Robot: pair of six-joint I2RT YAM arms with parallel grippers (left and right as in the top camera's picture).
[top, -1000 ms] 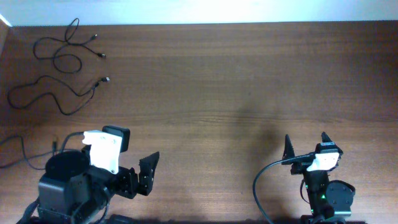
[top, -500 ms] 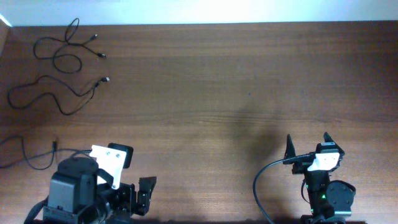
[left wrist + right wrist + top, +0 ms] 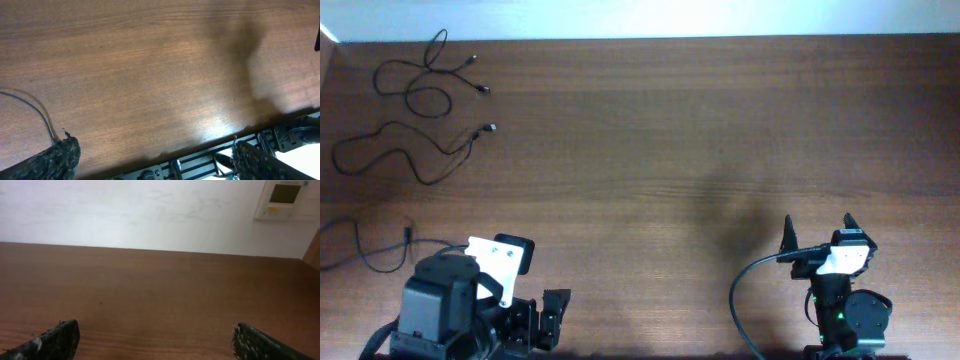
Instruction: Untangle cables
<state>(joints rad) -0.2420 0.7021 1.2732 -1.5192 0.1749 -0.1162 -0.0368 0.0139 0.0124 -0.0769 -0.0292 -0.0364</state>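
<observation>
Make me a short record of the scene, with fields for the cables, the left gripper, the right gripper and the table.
cables: thin black loose strands on the table's far-left part, not held
left gripper: open, empty, over the near edge, away from the cables
right gripper: open, empty, near edge on the right side
table: dark brown wood

The left arm (image 3: 442, 300) has pulled back toward the near edge of the table (image 3: 650, 345). Its white part (image 3: 498, 262) now sits lower and a little more to the right. The left gripper (image 3: 556, 312) went back with it and is now close to that edge. The right gripper (image 3: 819, 220) has slid a tiny bit to the right.
</observation>
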